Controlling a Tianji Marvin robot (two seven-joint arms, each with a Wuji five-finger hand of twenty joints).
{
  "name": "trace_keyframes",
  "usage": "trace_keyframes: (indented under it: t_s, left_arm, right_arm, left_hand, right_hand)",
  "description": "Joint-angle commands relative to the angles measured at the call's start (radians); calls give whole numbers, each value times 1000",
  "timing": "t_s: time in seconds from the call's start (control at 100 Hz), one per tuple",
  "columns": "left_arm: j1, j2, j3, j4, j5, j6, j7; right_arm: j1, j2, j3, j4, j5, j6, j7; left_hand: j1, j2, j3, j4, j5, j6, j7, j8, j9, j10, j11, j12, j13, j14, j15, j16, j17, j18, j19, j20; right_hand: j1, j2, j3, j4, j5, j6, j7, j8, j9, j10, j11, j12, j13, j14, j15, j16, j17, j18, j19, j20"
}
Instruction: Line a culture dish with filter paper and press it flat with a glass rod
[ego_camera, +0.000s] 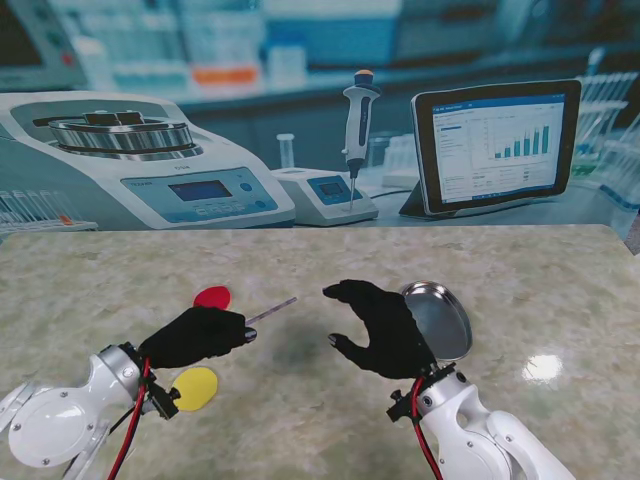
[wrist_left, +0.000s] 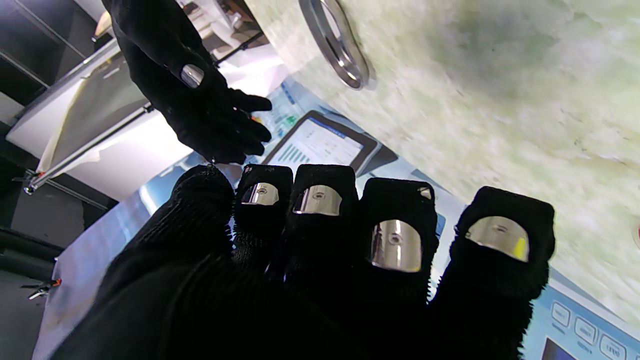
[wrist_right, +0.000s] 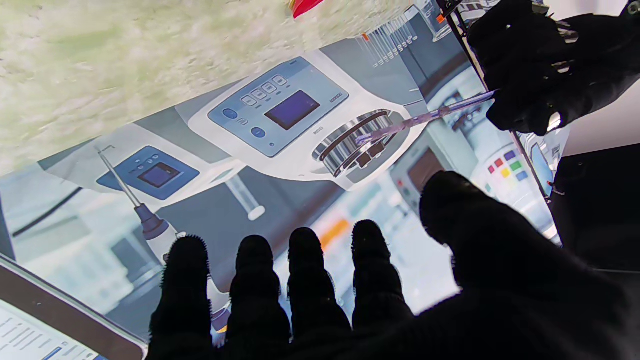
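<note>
From the stand camera I see the glass rod (ego_camera: 272, 310) as a thin clear stick, faintly violet, slanting away from me and toward my right out of my left hand (ego_camera: 197, 336). That hand is curled closed around the rod's near end, with the far end free over the table (ego_camera: 300, 260) between the two hands. The right wrist camera shows the same rod (wrist_right: 425, 117) sticking out of the clenched left hand (wrist_right: 545, 70).

The dish (ego_camera: 437, 318) is a shallow, shiny metal one with a raised rim, lying on the marbled table just beside my right hand (ego_camera: 380, 325) on its right; part of it is hidden behind that hand. In the left wrist view only an arc of its rim (wrist_left: 335, 45) shows. I can see nothing lying inside it, only bare, shiny metal.

My right hand holds nothing: its fingers (wrist_right: 255, 280) are spread and a little bent, thumb apart, palm turned toward the left hand.

A red disc (ego_camera: 212, 297) lies on the table just beyond my left hand, and a yellow disc (ego_camera: 195, 388) lies nearer to me, beside the left wrist. They may be the filter papers, but they are too small to be sure.

Behind the table's far edge stands a printed lab backdrop (ego_camera: 150, 160).
</note>
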Motion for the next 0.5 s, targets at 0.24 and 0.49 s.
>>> trace_keyframes:
  t_s: [0.24,0.49]
  left_arm:
    - [8,9,22,-28,-39,-1,-44]
    - [16,13,38,-51,-74,4,-67]
  right_arm:
    - [43,8,-37,-25,-23,-2,47]
    - [90,12,-76,-6,-29,-2,71]
  left_hand:
    - [-15,1,17,16,48,86,55,13,54,-114,63,-7,57,-33,71,-11,18,49,93,-12]
    - [-14,4,12,16,47,86,54,13,54,-114,63,-7,57,-33,71,-11,19,49,92,-11]
  right_hand:
    - [19,-36,-2,-14,-21,-11,51,61,-2,-27,43,51,17,-17,14,22,13,-16,25,28]
    - [19,-42,-4,-19,-23,1,34,71,-2,-24,48,61,30,-12,29,33,28,-17,43,39]
